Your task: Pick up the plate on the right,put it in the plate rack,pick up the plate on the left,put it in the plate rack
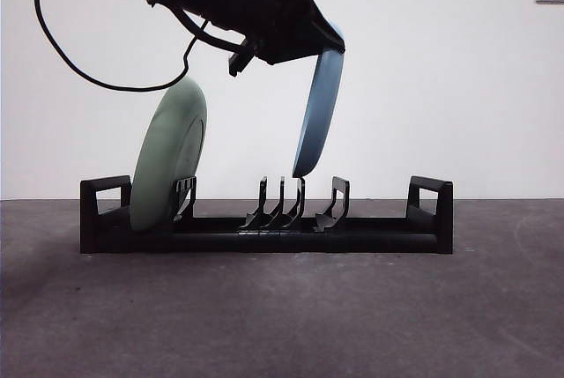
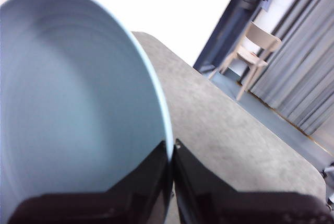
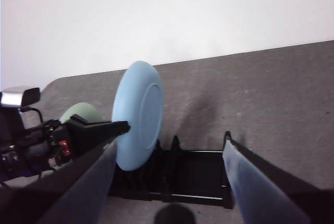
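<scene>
Above rack prongs (image 1: 284,206) (clear): plate edge (image 1: 302,169).

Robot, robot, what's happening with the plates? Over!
Left gripper shut on blue plate, over rack prongs. Right gripper open, empty. Green plate racked.

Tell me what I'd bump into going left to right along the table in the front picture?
The plate rack's left handle → green plate standing in the rack → blue plate, held by the left gripper over the middle prongs → the rack's right handle.
</scene>
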`<control>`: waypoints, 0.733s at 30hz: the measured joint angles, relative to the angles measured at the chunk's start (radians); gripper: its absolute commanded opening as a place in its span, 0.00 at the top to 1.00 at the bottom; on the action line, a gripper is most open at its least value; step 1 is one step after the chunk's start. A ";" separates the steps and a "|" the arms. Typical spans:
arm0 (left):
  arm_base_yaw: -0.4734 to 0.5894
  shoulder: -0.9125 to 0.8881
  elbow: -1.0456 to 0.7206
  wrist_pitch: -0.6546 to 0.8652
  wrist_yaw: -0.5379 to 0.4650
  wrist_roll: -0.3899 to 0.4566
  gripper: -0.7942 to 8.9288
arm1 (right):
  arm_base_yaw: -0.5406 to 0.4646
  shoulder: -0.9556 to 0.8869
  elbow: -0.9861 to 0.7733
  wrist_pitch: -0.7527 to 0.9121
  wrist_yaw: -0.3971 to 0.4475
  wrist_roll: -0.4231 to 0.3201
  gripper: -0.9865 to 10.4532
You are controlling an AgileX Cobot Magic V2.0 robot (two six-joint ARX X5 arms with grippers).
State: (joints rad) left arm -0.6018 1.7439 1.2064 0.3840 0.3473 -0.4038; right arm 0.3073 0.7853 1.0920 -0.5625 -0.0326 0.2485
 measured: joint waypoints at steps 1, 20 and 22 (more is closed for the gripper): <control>0.001 0.003 0.001 0.003 -0.002 -0.001 0.93 | 0.000 0.002 0.000 -0.001 0.010 -0.002 0.61; -0.018 0.018 0.003 0.032 0.014 -0.017 0.93 | 0.000 0.058 0.000 -0.002 0.036 -0.013 0.61; -0.018 0.018 0.003 0.023 0.003 -0.017 0.93 | 0.000 0.058 0.000 0.002 0.036 -0.014 0.61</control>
State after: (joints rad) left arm -0.6197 1.7618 1.2098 0.4065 0.3500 -0.4206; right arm 0.3073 0.8433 1.0920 -0.5606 0.0036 0.2348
